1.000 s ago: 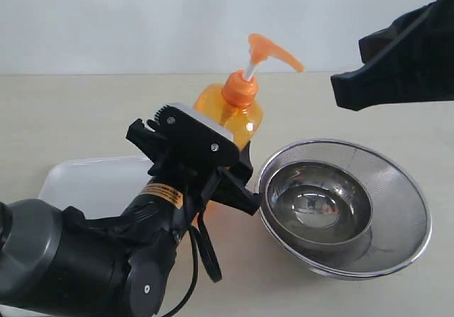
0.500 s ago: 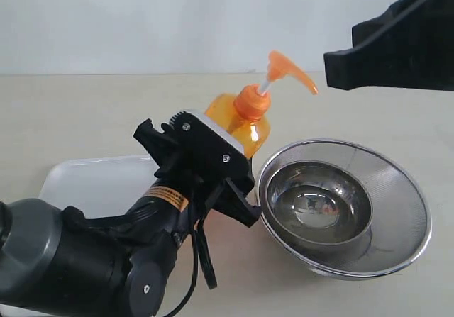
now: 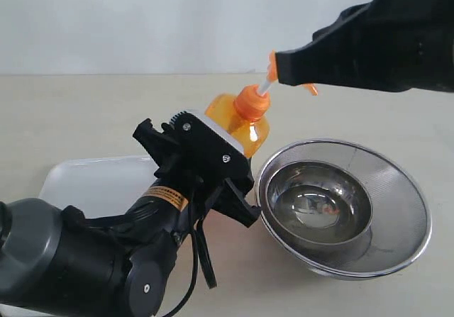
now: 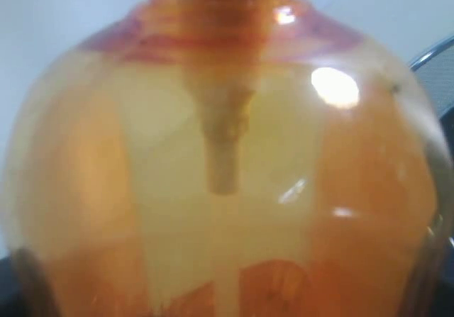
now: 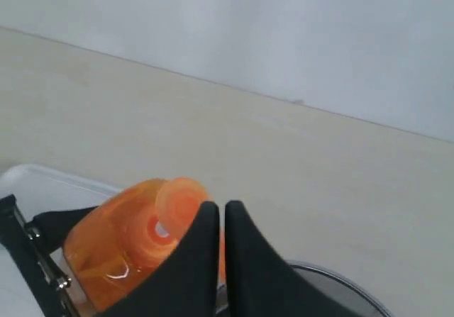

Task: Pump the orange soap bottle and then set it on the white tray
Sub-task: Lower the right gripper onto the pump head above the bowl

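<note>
The orange soap bottle (image 3: 242,122) is held off the table, tilted toward the right, with my left gripper (image 3: 225,150) shut on its body. In the left wrist view the bottle (image 4: 227,189) fills the whole picture and hides the jaws. Its white stem and orange pump head (image 3: 272,67) point up and to the right. My right gripper (image 3: 281,63) is shut, and its tips (image 5: 220,211) lie over the pump head (image 5: 177,200), covering most of the spout. The white tray (image 3: 92,182) lies flat on the table at the left, partly behind my left arm.
A round steel mesh bowl (image 3: 397,189) with a smaller steel bowl (image 3: 319,203) inside stands at the right, just below the tilted bottle. Its rim (image 5: 340,280) shows under the right gripper. My left arm covers the front left of the table.
The bottle tipped further right, then stayed still. My right gripper came in leftward from the upper right and now covers the pump head.
</note>
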You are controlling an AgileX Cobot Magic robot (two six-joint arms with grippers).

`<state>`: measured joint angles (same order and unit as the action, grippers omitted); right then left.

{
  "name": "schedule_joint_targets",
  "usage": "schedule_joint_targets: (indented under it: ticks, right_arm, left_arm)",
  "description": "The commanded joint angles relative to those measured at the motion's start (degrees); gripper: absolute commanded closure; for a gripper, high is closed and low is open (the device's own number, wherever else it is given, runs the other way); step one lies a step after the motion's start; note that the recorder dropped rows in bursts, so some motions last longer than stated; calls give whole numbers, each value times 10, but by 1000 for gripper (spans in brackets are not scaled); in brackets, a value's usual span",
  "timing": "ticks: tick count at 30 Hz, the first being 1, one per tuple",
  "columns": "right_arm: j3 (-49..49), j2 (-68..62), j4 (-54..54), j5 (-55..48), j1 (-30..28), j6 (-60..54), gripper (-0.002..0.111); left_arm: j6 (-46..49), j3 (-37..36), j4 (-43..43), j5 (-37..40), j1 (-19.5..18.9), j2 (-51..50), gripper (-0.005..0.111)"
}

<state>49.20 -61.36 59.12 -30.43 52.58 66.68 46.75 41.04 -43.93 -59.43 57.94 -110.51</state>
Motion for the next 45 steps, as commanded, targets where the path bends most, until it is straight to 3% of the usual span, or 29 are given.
schedule_joint_targets:
  ticks: [1, 4, 11, 17, 20, 23, 25, 29, 31, 45]
  right_arm:
    - [46, -5, -64, 6, -1, -55, 108]
    - [79, -5, -137, -15, -1, -132, 108]
    - [104, -5, -160, -50, -22, -202, 108]
    - [102, -17, -325, -37, -92, -354, 108]
    - [102, -22, -443, -16, -99, -430, 108]
    - [119, -23, -477, -26, -128, -454, 108]
    - [144, -38, -579, -63, -184, -550, 108]
    - [150, -103, -921, -82, -284, -851, 108]
    - [150, -116, -992, -102, -315, -910, 108]
    - [154, -120, -1004, -134, -315, -957, 108]
  left_arm:
    - [4, 3, 0, -26, -1, 13, 102]
    - [4, 3, 0, -26, -1, 13, 102]
    - [4, 3, 0, -26, -1, 13, 102]
    - [-3, 3, 0, -26, -1, 13, 102]
    - [-9, 3, 0, -30, -1, 13, 102]
    - [-9, 3, 0, -30, -1, 13, 102]
    - [-9, 3, 1, -31, -1, 13, 102]
    - [-9, 3, 3, -31, -1, 13, 102]
    - [-9, 3, 3, -31, -1, 13, 102]
    - [6, 3, 13, -31, -1, 13, 102]
